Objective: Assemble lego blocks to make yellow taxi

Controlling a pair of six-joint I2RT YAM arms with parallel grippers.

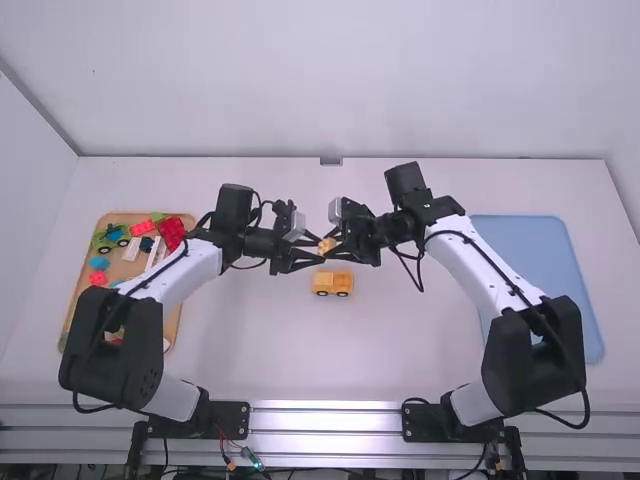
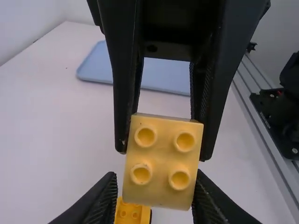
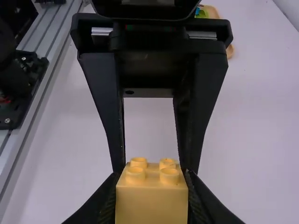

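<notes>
High view: left tool [image 1: 319,250] and right tool [image 1: 337,247] meet over the middle of the white surface [image 1: 250,345], with a small yellow block [image 1: 326,246] between them.
Left tool: parted a little wider than the block, closing around it.
Right tool: closed about the same block, gripping it from the opposite direction.
Yellow block: held above the surface, four round studs showing in each wrist view.
Yellow vehicle: the yellow vehicle [image 1: 332,283] stands on its dark wheels on the surface, near the tools.
Wooden tray: at the left, the wooden tray [image 1: 172,322] bears a green vehicle [image 1: 110,238], a red block [image 1: 172,233] and other coloured pieces.
Blue tray: the blue tray [image 1: 545,260] lies at the right, partly behind the right arm.
</notes>
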